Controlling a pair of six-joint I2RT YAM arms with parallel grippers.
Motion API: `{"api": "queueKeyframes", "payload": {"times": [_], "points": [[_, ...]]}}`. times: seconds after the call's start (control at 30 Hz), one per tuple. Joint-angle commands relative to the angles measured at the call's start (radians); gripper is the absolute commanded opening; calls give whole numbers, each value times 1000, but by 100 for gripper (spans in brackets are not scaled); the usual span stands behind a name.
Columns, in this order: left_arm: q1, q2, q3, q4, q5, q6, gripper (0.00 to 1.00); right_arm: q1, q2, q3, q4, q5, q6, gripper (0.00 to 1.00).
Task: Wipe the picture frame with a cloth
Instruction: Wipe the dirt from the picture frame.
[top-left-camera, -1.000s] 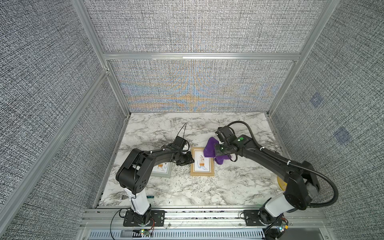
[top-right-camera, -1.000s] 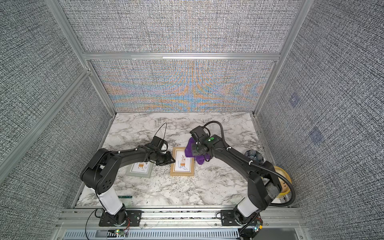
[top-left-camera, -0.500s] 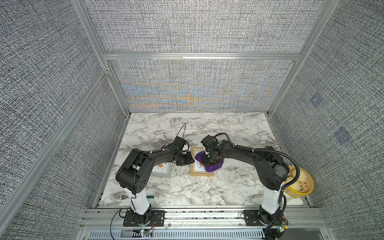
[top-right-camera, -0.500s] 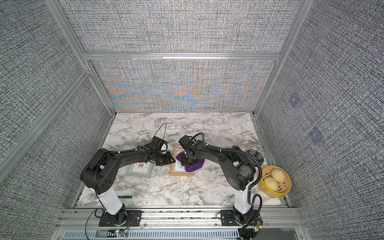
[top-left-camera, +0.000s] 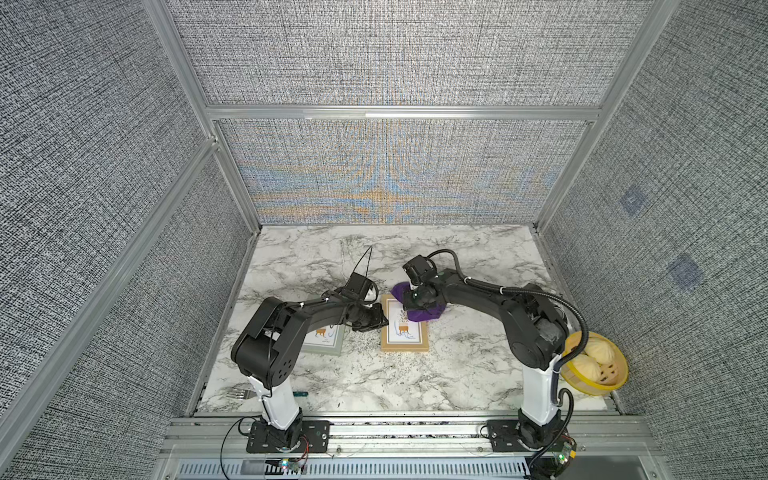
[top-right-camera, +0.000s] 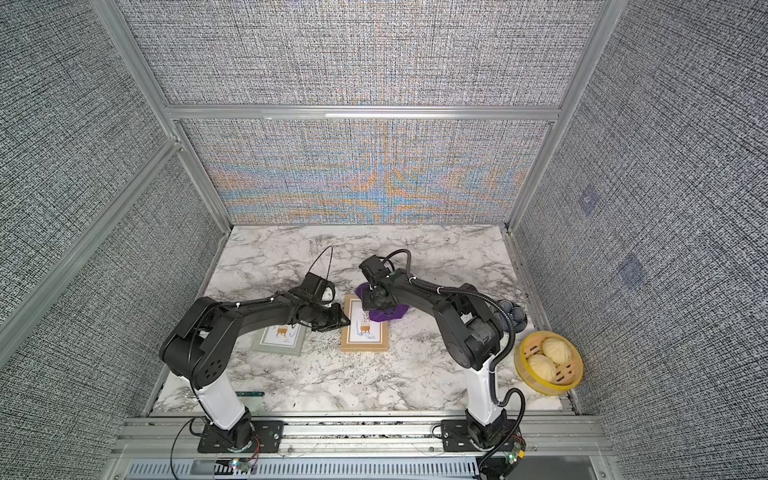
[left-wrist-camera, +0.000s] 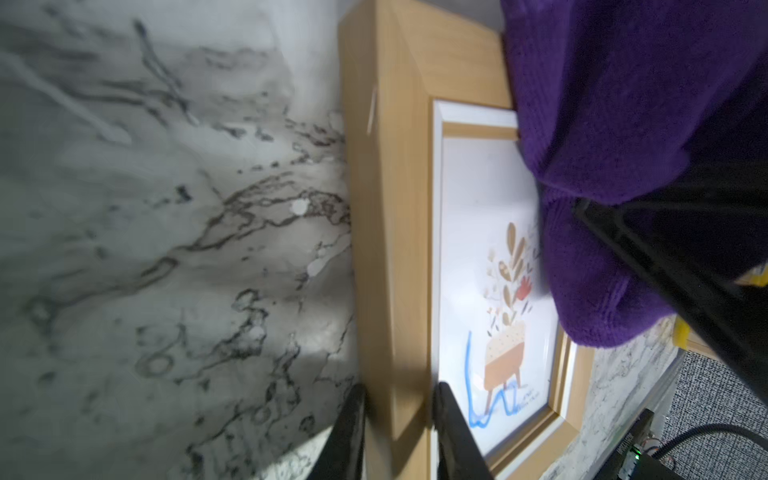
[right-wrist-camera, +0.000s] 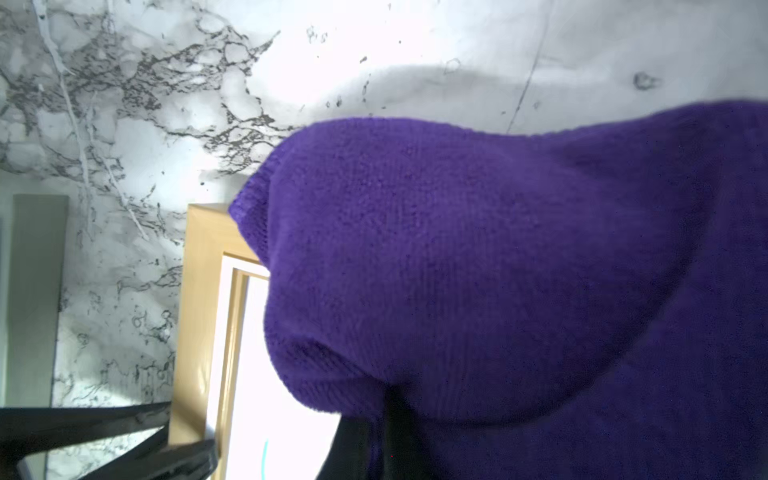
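Both top views: the wooden picture frame (top-left-camera: 404, 332) lies flat mid-desk (top-left-camera: 457, 374), with a grey picture frame (top-left-camera: 324, 338) beside it, partly under my left arm. The left tool (top-left-camera: 376, 321) sits at the wooden frame's left rail. The right tool (top-left-camera: 417, 306) is low over the frame's far right corner, bunched into the purple cloth (top-left-camera: 429, 313). The cloth rests on that corner and spills onto the desk beside it. A yellow steamer basket (top-right-camera: 544, 386) holding buns (top-right-camera: 555, 349) stands at the desk's right edge, well apart. A fork (top-left-camera: 243, 392) lies near the left arm's base. Left wrist view: the left tool (left-wrist-camera: 399, 432) is pinching the wooden picture frame (left-wrist-camera: 390, 208), one of its fingers (left-wrist-camera: 451, 428) on the inner side of the rail and one on the outer. The purple cloth (left-wrist-camera: 602, 104) covers the far part of the glass, and blue scribble shows on the near part. Right wrist view: the purple cloth (right-wrist-camera: 498, 270) fills most of the view, draped over the frame's (right-wrist-camera: 199, 311) corner. The right tool (right-wrist-camera: 370, 440) is pressed together on a fold of cloth. The left tool (right-wrist-camera: 191, 432) shows at the frame's rail.
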Motion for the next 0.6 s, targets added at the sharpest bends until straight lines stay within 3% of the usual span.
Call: {"api": "queueKeyframes", "payload": {"times": [0.0, 0.3, 0.57], "points": [[-3, 27, -18, -297, -152, 17, 11, -1, -7, 4, -20, 24, -50, 0], [-3, 25, -15, -288, -159, -34, 11, 39, -32, -111, -48, -244, -174, 0], [-2, 30, -21, -277, -156, -47, 11, 87, -116, -211, -48, -330, -200, 0]]}}
